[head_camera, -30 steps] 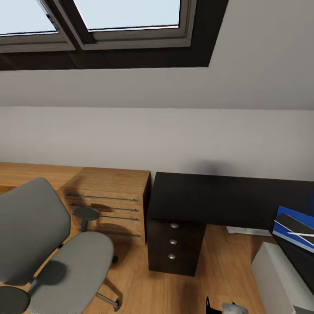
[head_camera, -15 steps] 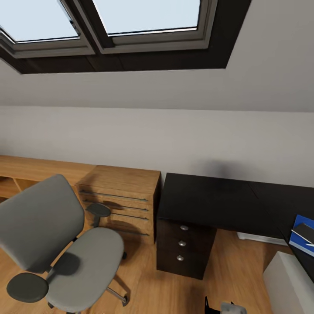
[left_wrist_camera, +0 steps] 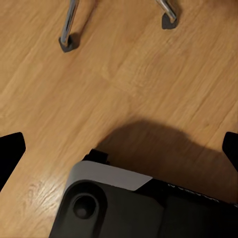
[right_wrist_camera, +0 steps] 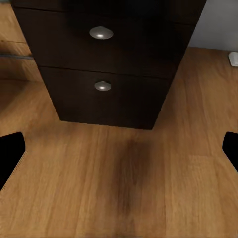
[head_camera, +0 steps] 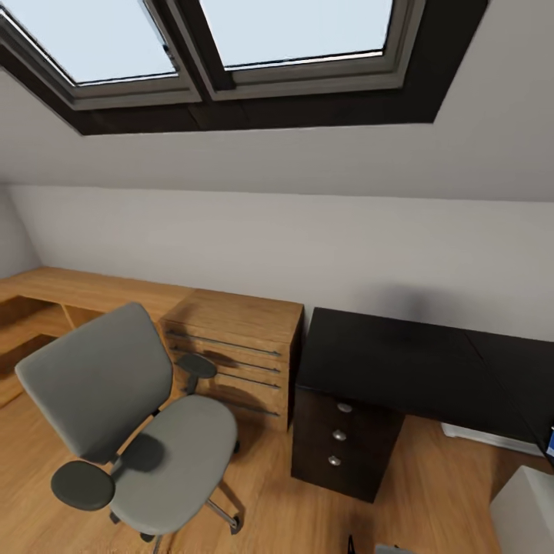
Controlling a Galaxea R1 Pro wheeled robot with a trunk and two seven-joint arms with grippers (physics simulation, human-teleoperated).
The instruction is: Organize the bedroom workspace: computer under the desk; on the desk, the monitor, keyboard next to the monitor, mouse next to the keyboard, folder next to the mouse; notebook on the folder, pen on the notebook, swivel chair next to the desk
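Note:
The grey swivel chair [head_camera: 154,454] stands on the wood floor left of the black desk [head_camera: 400,362], its seat bare. Two of its chrome legs [left_wrist_camera: 69,29] show in the left wrist view. A white corner of the computer [head_camera: 529,512] is at the lower right, and a blue sliver of the folder [head_camera: 551,446] sits at the right edge. Monitor, keyboard, mouse, notebook and pen are out of view. My left gripper [left_wrist_camera: 119,153] hangs open over the floor. My right gripper [right_wrist_camera: 119,153] is open and empty, facing the desk's drawer unit [right_wrist_camera: 104,74].
A light wooden dresser [head_camera: 238,354] stands between the chair and the drawer unit [head_camera: 342,438]. A low wooden bench [head_camera: 69,288] runs along the left wall. The sloped ceiling and skylight [head_camera: 231,46] are above. My own base [left_wrist_camera: 129,208] is below the left gripper.
The head camera has swung left and up, so chair, dresser and desk slid right in the picture. The blue folder stack has nearly left the right edge. Nothing in the room moved.

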